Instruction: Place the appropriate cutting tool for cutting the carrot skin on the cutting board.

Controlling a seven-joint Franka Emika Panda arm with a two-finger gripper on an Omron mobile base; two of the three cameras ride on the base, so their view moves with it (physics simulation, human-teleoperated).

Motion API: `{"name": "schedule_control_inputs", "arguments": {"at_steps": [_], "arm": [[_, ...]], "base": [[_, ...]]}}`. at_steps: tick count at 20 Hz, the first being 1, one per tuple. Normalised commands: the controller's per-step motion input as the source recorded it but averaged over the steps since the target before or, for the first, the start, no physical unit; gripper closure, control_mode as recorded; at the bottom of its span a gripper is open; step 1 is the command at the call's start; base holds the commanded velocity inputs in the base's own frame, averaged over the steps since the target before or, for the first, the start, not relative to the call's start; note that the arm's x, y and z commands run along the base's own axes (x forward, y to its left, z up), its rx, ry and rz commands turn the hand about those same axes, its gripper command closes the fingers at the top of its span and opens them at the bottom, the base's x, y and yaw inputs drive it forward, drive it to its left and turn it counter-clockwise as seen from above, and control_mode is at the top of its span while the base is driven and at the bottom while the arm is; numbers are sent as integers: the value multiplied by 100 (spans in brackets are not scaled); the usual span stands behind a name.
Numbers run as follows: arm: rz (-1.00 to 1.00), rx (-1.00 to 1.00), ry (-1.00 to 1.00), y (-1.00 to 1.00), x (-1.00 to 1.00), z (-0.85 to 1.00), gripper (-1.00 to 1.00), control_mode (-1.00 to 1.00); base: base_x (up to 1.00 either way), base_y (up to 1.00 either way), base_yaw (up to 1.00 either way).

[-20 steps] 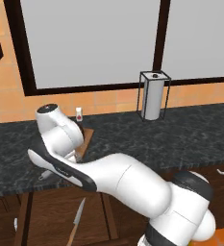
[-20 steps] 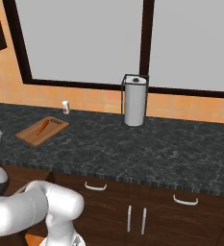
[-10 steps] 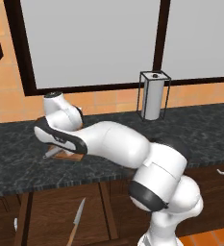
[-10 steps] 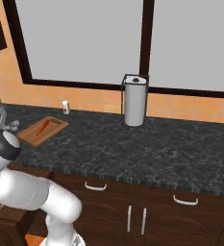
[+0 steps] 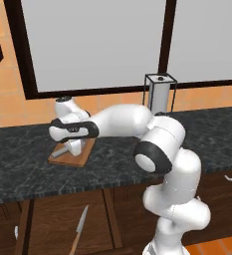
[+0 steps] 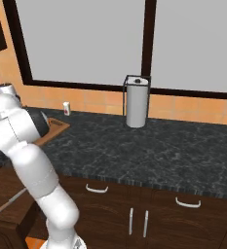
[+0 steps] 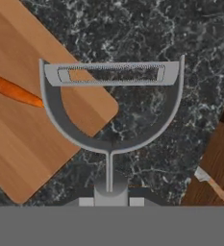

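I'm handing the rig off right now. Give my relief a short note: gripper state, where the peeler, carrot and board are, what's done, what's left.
Gripper: shut on the peeler, carried head-forward above the counter.
Cutting board: on the counter; in the hand view the peeler's head overlaps its corner.
Carrot: lying on the board.
Knife: down in front of the cabinets, not needed.
Done: peeler picked up and brought to the board.
Left: move fully over the board, lower, release beside the carrot.

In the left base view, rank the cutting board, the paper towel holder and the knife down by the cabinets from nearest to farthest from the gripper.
1. The cutting board, directly beneath the gripper, which carries the peeler.
2. The knife, well below, in front of the cabinets.
3. The paper towel holder, far right along the counter by the window.
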Motion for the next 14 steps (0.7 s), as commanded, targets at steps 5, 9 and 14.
{"name": "schedule_control_inputs", "arguments": {"at_steps": [5,9,14], "arm": [[-3,0,4,0,63,-29,100,-100],[-6,0,5,1,49,-23,100,-100],[-12,-3,24,19,57,0,100,-100]], "base": [[0,0,0],[0,0,0],[0,0,0]]}}
